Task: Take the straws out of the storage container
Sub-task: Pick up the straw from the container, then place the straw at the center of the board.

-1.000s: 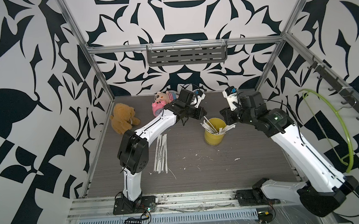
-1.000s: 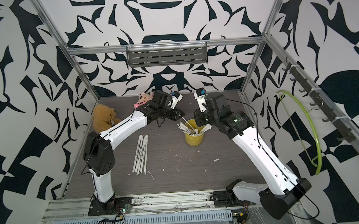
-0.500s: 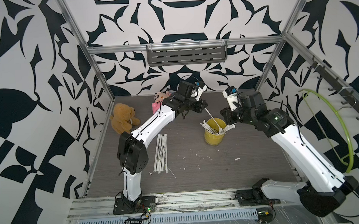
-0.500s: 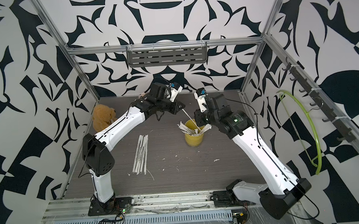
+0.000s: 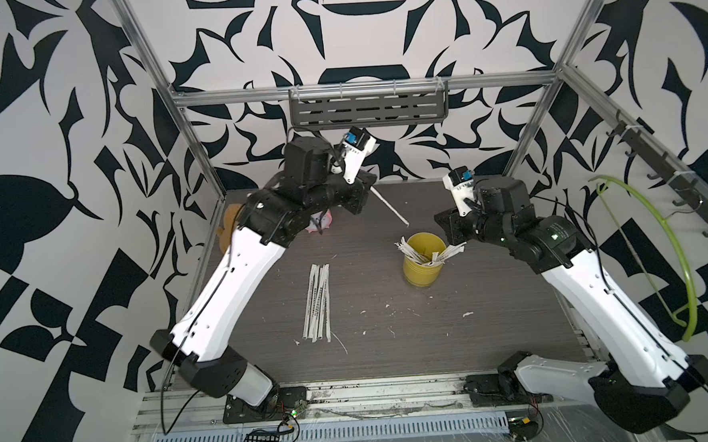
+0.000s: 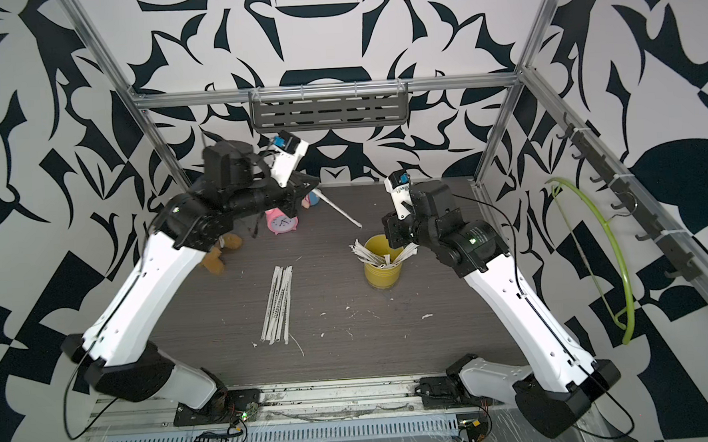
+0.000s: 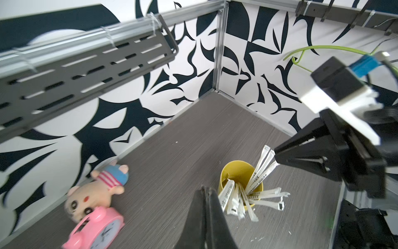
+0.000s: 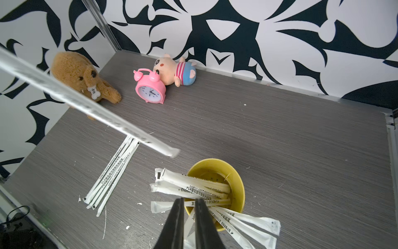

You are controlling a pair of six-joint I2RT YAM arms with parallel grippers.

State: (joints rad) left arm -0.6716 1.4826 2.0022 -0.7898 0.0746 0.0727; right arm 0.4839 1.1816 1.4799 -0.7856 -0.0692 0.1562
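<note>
Under everything, a matte grey wood-grain table [image 5: 496, 347], finely streaked. Raised over the far middle, left gripper [image 5: 367, 188] clenched on one held straw [image 5: 389, 207], slanting down toward the yellow cup [image 5: 421, 272] but clear of it. Plain in both top views and a blurred pale bar across the right wrist view; not made out in the left wrist view, only black fingers [image 7: 199, 215] pressed flat together. Above the cup's right rim, right gripper [image 8: 189, 201] with a thin slit between its jaws, tips clear of the wrappers. Far left, fuzzy brown teddy bear [image 8: 79, 73], mostly hidden behind the left arm from above, whole from the right wrist. Beside it, striped pig plush [image 8: 172, 69] and glossy pink alarm clock [image 8: 150, 88]. Cup upright right of centre, smooth cylinder, round open mouth, straws [image 8: 193, 187] fanned out, flat and creased. Left of centre, tight row of loose straws [image 5: 318, 303], print legible only from the right wrist. Nearby, white paper flecks [image 5: 467, 314].
</note>
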